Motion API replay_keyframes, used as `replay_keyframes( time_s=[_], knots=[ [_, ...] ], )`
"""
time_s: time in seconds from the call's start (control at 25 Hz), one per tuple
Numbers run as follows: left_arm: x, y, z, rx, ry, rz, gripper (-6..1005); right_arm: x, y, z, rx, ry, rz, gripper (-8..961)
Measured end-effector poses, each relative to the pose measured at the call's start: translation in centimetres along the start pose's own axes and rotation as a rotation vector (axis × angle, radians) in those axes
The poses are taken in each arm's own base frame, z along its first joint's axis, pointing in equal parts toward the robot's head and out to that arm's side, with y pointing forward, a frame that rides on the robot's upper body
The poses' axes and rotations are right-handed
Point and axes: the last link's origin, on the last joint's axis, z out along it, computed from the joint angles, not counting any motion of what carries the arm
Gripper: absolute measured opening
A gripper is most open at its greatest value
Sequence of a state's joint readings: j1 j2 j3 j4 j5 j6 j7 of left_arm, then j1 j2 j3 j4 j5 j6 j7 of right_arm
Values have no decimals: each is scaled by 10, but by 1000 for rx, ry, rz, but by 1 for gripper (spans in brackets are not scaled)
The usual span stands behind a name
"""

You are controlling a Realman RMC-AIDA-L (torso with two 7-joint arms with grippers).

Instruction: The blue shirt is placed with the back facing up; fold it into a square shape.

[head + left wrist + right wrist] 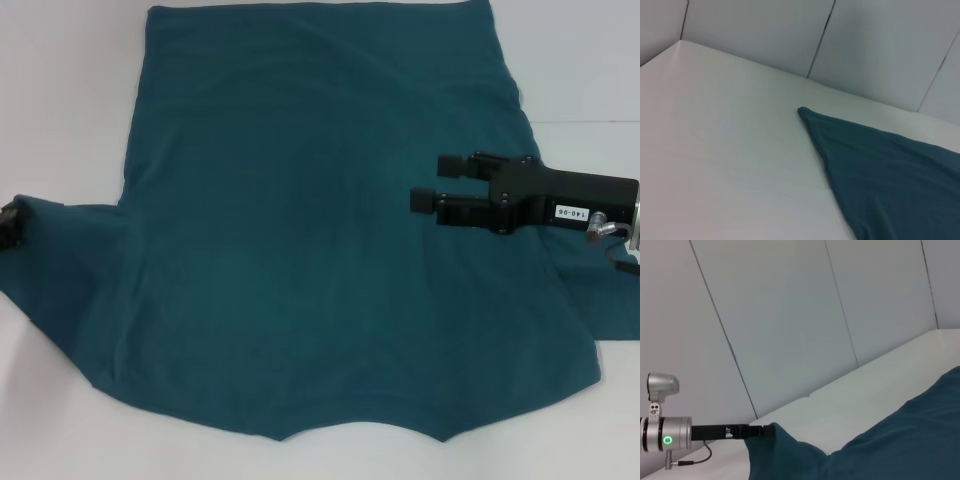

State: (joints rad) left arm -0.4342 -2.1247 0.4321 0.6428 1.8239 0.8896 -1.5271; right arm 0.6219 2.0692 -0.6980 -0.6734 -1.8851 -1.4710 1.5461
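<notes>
The blue shirt (pixel 300 230) lies spread on the white table (pixel 60 90). Right gripper (pixel 432 182) hovers centre-right, fingers (pixel 452 163) parted, empty. Left gripper (pixel 10 222), at the left edge, pinches the shirt's sleeve tip.

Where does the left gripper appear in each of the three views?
Head view: left gripper at the far left edge, at the blue shirt's sleeve tip.
Left wrist view: not in it; only shirt and white table.
Right wrist view: low on the left, at the sleeve.
Shared landmark: the shirt.

A robot test lab — bare white table (pixel 715 165); plain grey panelled walls (pixel 790 315) behind
</notes>
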Motion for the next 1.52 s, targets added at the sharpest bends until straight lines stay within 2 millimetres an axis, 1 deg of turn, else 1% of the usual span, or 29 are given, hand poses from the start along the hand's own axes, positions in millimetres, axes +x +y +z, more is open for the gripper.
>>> replay_keyframes(
  time_s=[0.24,0.72,0.92,1.24,1.4,1.52],
  knots=[
    [3,11,1,-69,6,-8,1,0,0,0,0,0,-1,866],
    [3,51,-7,-342,14,-49,1,0,-1,-2,4,2,-1,860],
    [-1,68,0,-391,11,-67,1,0,-1,-2,5,2,-9,857],
    [-18,104,15,-502,-14,-170,1,1,0,-3,1,3,-6,852],
    [-23,118,15,-569,-21,-132,127,3,0,-5,4,2,1,850],
    [-22,119,12,-586,0,-104,236,3,-1,-6,7,-5,3,849]
  ],
)
